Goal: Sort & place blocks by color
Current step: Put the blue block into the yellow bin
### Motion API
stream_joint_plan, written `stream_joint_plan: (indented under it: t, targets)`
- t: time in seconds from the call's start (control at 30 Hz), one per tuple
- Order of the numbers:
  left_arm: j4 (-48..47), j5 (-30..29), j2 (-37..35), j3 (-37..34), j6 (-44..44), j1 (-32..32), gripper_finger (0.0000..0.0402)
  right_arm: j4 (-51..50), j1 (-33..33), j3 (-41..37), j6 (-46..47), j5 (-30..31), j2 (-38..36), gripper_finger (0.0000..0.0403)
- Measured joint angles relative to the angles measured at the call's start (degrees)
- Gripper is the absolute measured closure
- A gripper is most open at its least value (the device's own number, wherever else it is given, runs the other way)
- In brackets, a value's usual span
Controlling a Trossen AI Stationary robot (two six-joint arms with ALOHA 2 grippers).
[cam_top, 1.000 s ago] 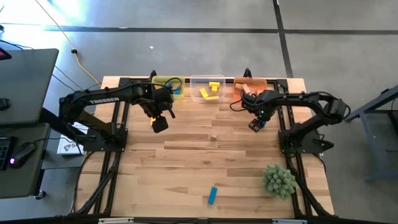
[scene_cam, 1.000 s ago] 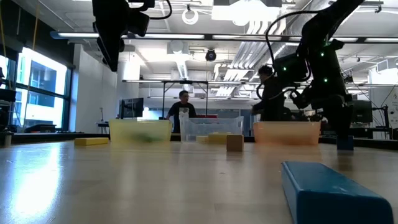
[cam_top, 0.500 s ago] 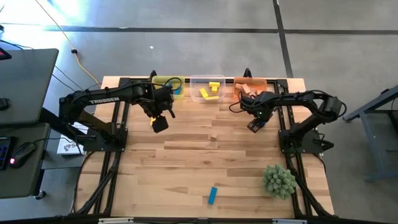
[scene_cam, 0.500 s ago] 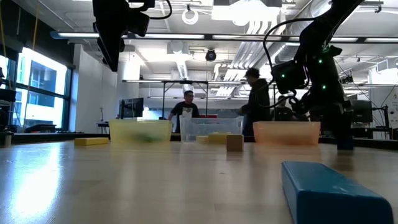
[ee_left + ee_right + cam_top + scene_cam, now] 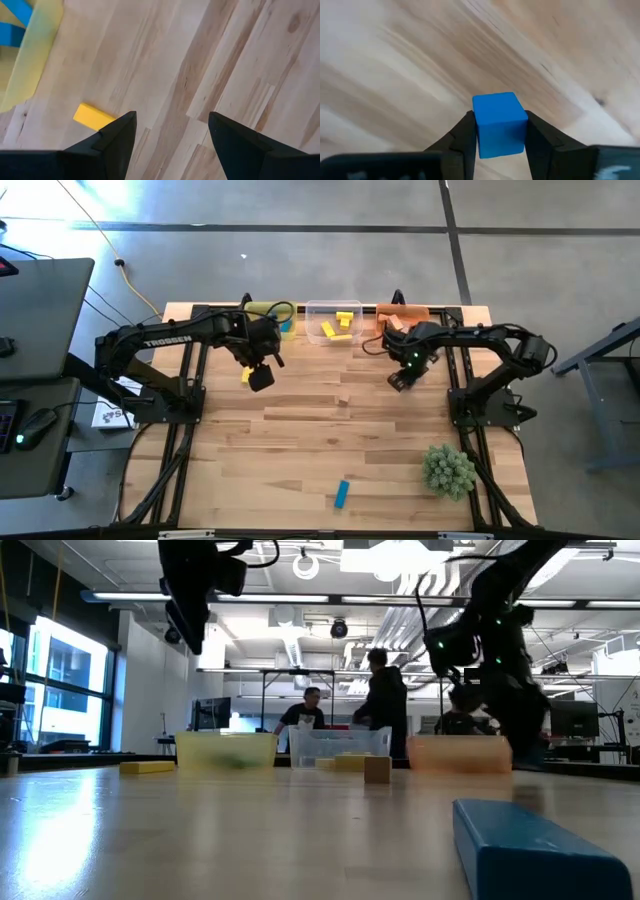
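My right gripper (image 5: 398, 380) (image 5: 500, 137) is shut on a small blue cube (image 5: 500, 120) low over the table, right of centre, in front of the orange bin (image 5: 402, 318). My left gripper (image 5: 260, 378) (image 5: 172, 130) hangs open high above the table, just beside a yellow bar (image 5: 92, 116) (image 5: 246, 375) that lies flat on the wood. A tan cube (image 5: 344, 401) (image 5: 377, 769) stands at mid-table. A blue bar (image 5: 342, 493) (image 5: 535, 850) lies near the front edge. My right gripper pinches the blue cube by two opposite side faces (image 5: 479, 131) between its two fingers, which point down from above. The cube sits upright between the fingertips. Whether it is clear of the table does not show.
Along the far edge stand a yellow bin (image 5: 268, 313) holding blue pieces, a clear bin (image 5: 335, 323) with yellow blocks and the orange bin with tan ones. A spiky green plant ball (image 5: 448, 470) sits front right. People move in the room behind.
My right gripper has gone slightly to the left, and the blue cube has left its earlier spot with it.
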Motion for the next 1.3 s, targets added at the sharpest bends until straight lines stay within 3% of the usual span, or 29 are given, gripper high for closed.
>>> stream_joint_plan:
  t: [0.4, 0.7, 1.0, 1.3]
  targets:
    - [4.7, 0.0, 0.0, 0.0, -1.1, 5.7, 0.0163, 1.5, 2.5, 21.2, -5.2, -2.2, 0.0, 0.03]
    - [14.1, 1.7, 0.0, 0.0, -1.2, 9.2, 0.0163, 5.1, 2.4, 34.2, -13.0, -2.2, 0.0, 0.03]
    - [25.5, 4.7, 0.0, 0.0, -10.3, 11.4, 0.0163, 10.6, 2.4, 40.7, -25.1, -2.1, -0.1, 0.03]
    - [42.7, 10.6, 0.0, 0.0, -22.9, 14.0, 0.0163, 18.7, 2.4, 41.4, -39.0, -2.1, -0.1, 0.03]
